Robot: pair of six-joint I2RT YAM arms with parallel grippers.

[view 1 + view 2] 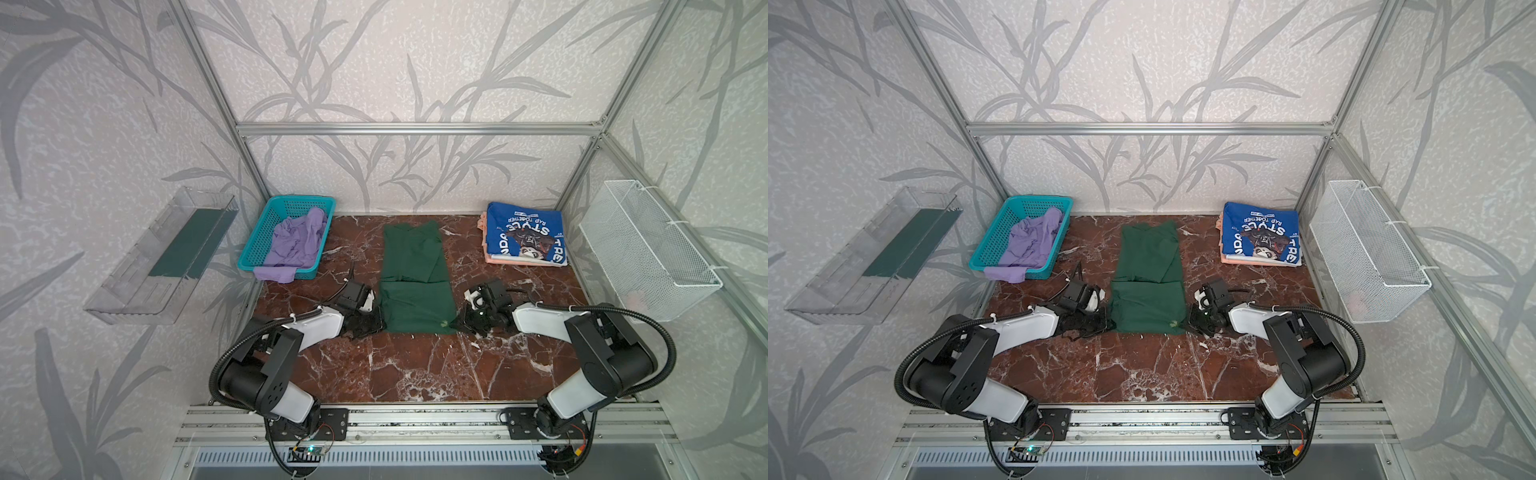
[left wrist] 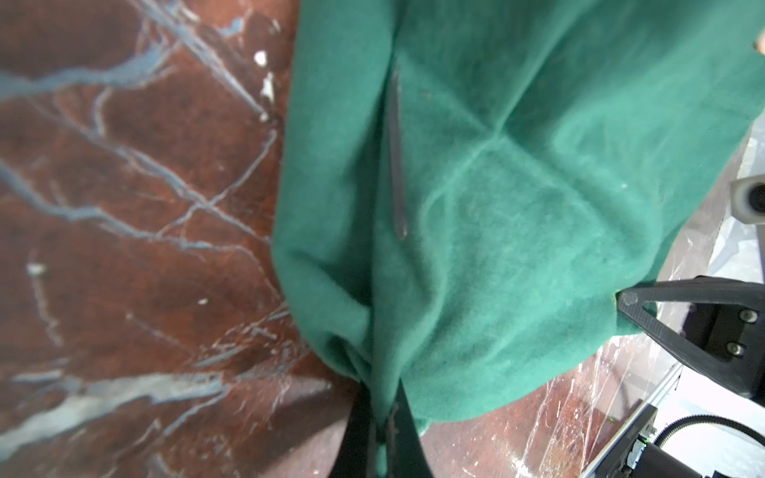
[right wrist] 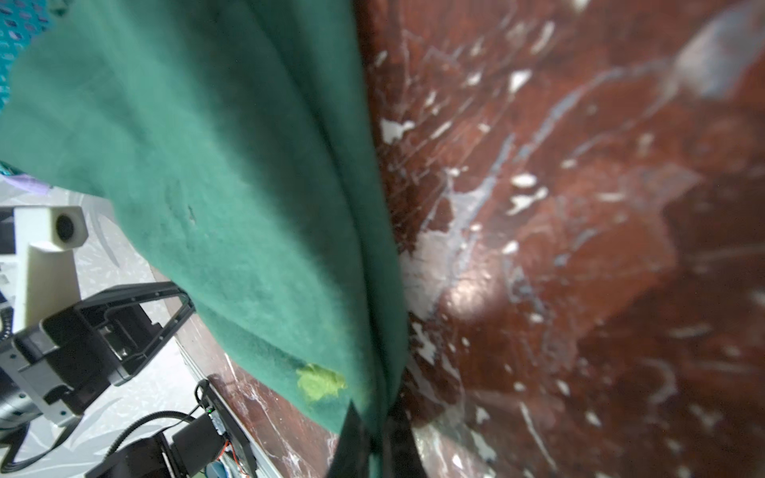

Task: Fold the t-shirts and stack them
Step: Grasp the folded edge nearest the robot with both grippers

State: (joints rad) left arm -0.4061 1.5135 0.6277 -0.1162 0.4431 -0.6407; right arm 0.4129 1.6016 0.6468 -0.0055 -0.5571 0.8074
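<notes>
the green shirt point(image 1: 412, 270) is lying mid table point(image 1: 415, 365). the left gripper point(image 2: 383, 418) is pinching its near left corner and the right gripper point(image 3: 374, 430) its near right corner, fingers pressed on the cloth. the blue shirt point(image 1: 525, 235) is lying on the peach shirt point(image 1: 483, 224) far right, the purple shirt point(image 1: 295, 243) in the basket point(image 1: 259, 226) far left

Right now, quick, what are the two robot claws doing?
Left gripper: shut on the dark green t-shirt.
Right gripper: shut on it too.
</notes>
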